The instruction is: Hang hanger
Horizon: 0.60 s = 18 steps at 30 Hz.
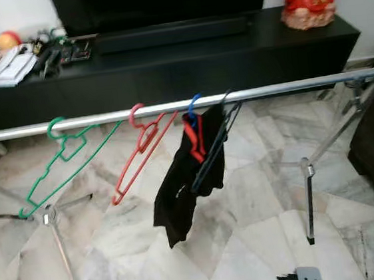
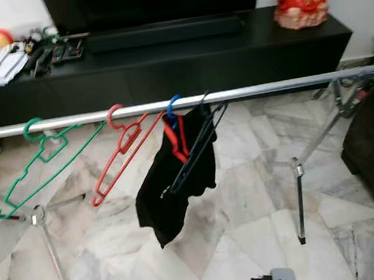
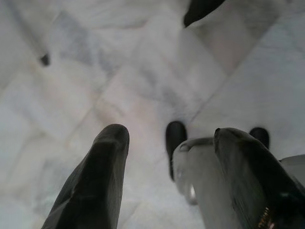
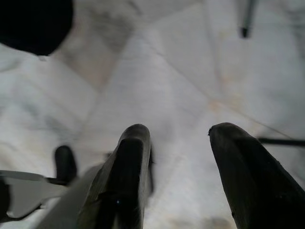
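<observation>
Silver metal drying-rack rail (image 1: 170, 107) spans the view and carries four hangers: a green plastic hanger (image 1: 62, 160) nearest its left end, a red plastic hanger (image 1: 138, 152) beside it, then a blue-hooked hanger (image 1: 193, 106) bearing a black garment (image 1: 185, 187), touching a dark hanger (image 1: 214, 144). Both arms hang low over the white marble floor (image 1: 250, 233). Left tool (image 3: 167, 162) and right tool (image 4: 178, 162) are released, grasping nothing. Judgement: hanging appears complete; no further hanger is visible to fetch. Rack legs are partly cut off; wrist views are blurred.
</observation>
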### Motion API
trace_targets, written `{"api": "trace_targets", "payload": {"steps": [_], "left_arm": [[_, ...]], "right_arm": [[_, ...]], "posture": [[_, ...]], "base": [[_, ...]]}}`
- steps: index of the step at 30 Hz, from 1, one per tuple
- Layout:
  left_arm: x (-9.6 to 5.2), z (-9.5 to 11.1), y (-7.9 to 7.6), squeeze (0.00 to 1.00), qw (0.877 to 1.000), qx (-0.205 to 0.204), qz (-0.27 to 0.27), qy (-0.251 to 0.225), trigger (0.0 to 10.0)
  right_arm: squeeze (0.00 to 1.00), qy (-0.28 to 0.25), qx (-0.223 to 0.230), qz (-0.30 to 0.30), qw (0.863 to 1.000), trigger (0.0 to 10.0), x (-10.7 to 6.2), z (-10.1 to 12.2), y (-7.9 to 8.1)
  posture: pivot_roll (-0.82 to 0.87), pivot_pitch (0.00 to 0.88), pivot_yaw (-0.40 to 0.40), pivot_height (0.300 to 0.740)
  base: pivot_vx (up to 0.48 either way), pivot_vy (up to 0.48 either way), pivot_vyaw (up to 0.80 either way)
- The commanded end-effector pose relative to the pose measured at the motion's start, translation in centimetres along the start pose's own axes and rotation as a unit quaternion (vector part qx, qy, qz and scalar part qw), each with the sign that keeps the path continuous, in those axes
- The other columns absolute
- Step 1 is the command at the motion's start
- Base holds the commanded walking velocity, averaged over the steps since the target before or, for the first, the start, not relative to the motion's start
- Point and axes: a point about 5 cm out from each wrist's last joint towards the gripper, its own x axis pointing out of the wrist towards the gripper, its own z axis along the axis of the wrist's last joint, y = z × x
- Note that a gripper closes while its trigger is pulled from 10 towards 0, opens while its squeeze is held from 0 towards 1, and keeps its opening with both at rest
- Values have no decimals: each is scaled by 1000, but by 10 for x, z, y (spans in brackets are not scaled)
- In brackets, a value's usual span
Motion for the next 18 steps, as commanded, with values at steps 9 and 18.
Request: {"api": "trace_targets", "payload": {"steps": [9,18], "left_arm": [[-2,-9,0,0,1000,-5,-1,12,10000],[-3,-10,1,0,1000,-2,2,16,10000]], "right_arm": [[0,27,2,-1,1000,10000,-5,-17,-8],[0,26,-3,8,1000,10000,-4,-19,4]], "posture": [[-35,184,5,740],[-38,186,2,740]], "base": [[0,0,-730],[0,-160,-731]]}}
